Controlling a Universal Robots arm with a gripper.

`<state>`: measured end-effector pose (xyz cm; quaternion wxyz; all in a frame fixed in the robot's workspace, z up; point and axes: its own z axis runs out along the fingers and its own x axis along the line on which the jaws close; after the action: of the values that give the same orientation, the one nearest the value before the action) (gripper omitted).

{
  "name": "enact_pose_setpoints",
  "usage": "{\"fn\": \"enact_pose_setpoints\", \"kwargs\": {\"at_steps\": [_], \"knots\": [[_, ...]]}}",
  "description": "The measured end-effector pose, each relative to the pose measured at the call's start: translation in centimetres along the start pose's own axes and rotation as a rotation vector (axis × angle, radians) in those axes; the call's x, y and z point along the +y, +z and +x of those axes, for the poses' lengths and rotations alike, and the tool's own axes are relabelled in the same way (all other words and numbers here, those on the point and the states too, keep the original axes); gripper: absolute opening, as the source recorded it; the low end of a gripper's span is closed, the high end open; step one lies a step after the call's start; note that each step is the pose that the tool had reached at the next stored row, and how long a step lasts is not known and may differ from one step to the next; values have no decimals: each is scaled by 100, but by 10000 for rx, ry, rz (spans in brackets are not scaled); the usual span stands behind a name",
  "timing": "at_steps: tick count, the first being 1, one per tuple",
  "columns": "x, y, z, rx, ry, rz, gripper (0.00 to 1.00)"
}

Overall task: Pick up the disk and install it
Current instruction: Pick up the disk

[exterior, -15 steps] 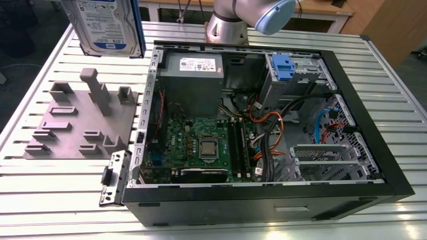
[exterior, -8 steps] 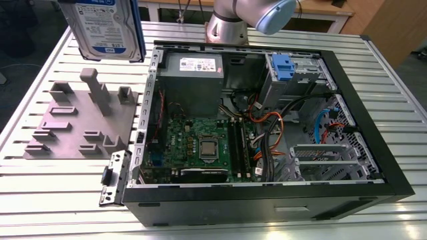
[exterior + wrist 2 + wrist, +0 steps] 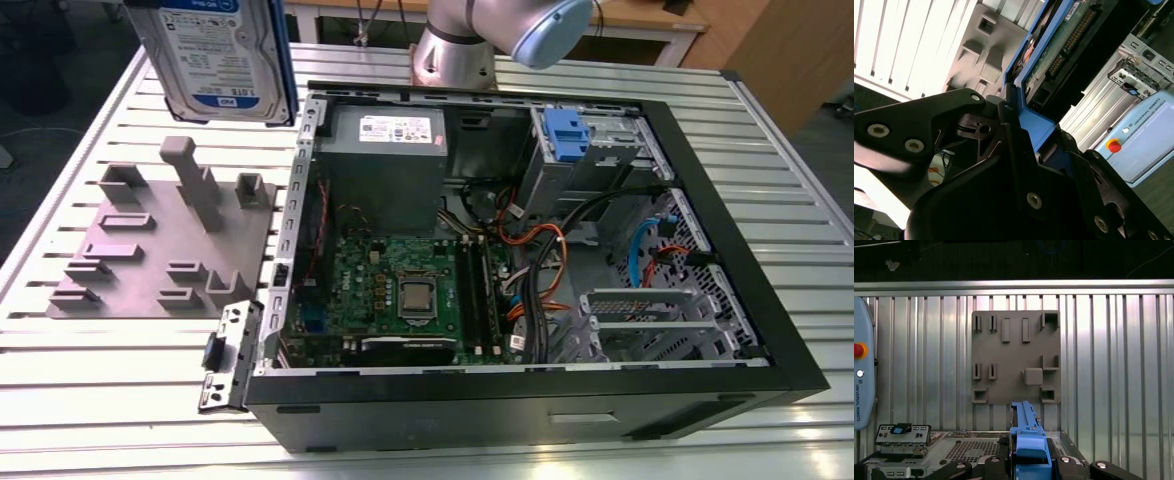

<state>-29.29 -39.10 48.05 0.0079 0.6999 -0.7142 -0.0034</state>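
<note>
The disk, a flat silver-grey hard drive w/ white label & blue plastic side rails, hangs high in the air. It stands upright over the far end of the grey block plate on the ribbed metal bench & touches nothing below. The black fingers are clamped on its blue end tab, prob. b/c that bit sticks out & is easy to grab. Held this high, it clears the plate's posts & the wall of the open black PC case just beside the plate.
</note>
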Motion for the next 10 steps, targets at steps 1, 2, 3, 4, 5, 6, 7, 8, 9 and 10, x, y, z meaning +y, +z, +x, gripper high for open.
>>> {"fn": "enact_pose_setpoints", "kwargs": {"at_steps": [1, 2, 3, 4, 5, 6, 7, 8, 9, 10], "knots": [[-4, 0, 0, 0, 0, 0, 36], [-7, 0, 0, 0, 1, 0, 36], [-10, 0, 0, 0, 1, 0, 36], [-11, 0, 0, 0, 2, 0, 36], [-14, 0, 0, 0, 0, 0, 36], [-16, 0, 0, 0, 0, 0, 36], [-19, 0, -1, 0, 0, 0, 36], [-21, 1, 0, 0, 0, 0, 36], [-22, 1, -1, 0, 1, 0, 36], [-24, 1, -1, 0, 1, 0, 36]]}}
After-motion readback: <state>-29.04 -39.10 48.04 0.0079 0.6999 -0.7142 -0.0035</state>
